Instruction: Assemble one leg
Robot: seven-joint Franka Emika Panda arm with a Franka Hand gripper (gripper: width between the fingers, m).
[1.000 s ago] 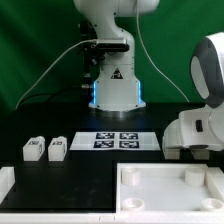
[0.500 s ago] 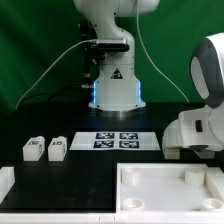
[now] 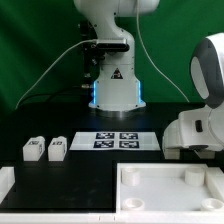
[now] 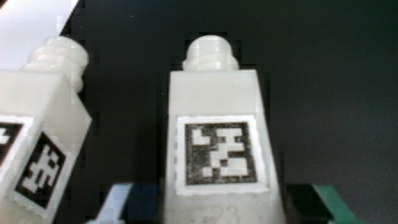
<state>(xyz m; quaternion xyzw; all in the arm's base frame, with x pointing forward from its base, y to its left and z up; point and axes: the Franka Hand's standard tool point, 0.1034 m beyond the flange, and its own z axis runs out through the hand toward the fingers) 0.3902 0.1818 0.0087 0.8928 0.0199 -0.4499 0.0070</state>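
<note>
In the wrist view a leg (image 4: 222, 120), a white block with a round peg at its far end and a black-and-white tag on top, lies on the black table between my fingers. My gripper (image 4: 222, 205) is closed on the leg; one finger (image 4: 128, 203) presses on each side of the leg with no gap to it. A second leg (image 4: 45, 130) lies beside it. In the exterior view two legs (image 3: 33, 149) (image 3: 57, 149) lie at the left. The gripper is hidden there behind the arm (image 3: 200, 110).
The marker board (image 3: 113, 140) lies mid-table in front of the robot base (image 3: 115, 85). A large white tray-like piece with raised rims (image 3: 165, 185) sits at the front right. Another white part (image 3: 5, 180) shows at the front left edge.
</note>
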